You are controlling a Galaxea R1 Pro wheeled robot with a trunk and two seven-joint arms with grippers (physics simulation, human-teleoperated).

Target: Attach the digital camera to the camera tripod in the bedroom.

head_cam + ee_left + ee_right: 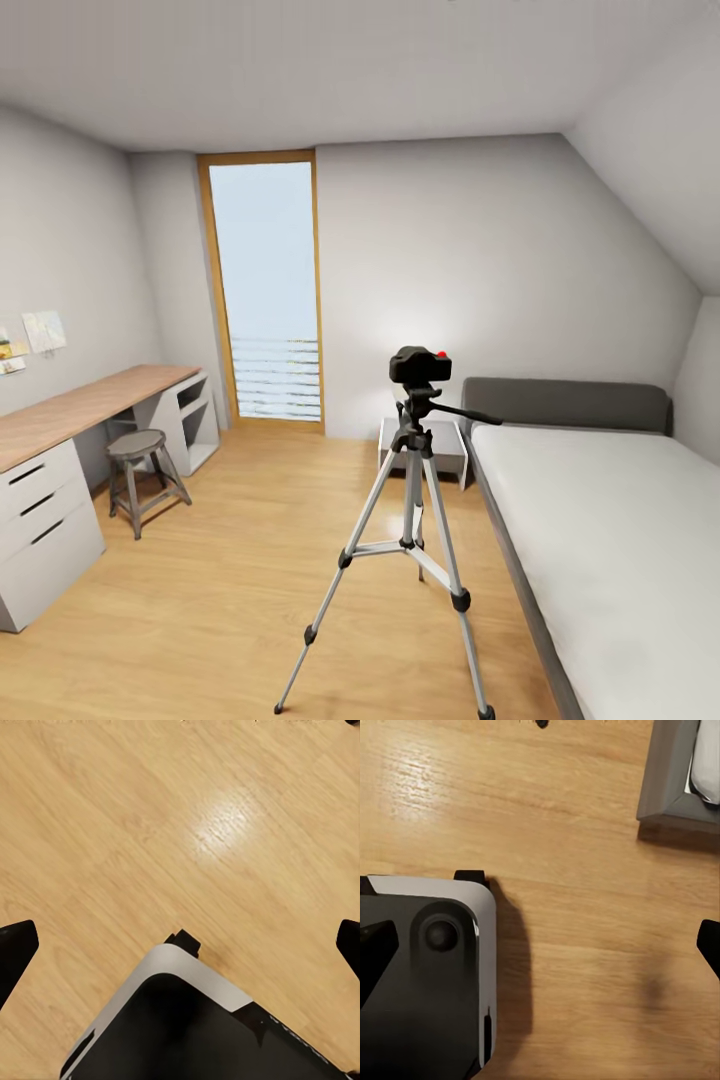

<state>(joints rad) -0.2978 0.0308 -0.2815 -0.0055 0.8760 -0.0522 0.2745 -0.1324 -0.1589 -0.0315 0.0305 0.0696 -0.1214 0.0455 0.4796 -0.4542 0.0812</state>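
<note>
Our camera (pixel 420 366) sits on top of the tripod (pixel 410 520) beside the bed (pixel 600 510), well apart from our claws. Both claws, left (pixel 180 945) and right (pixel 540 945), hang released over floor (pixel 112 817).

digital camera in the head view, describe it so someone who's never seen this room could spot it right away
Find the bed along the right wall; beside its near edge a silver-legged tripod stands on the wood floor. The digital camera sits on top of it, a small black box with a red dot, bulkier than the tripod's head and its thin handle just below.
</note>
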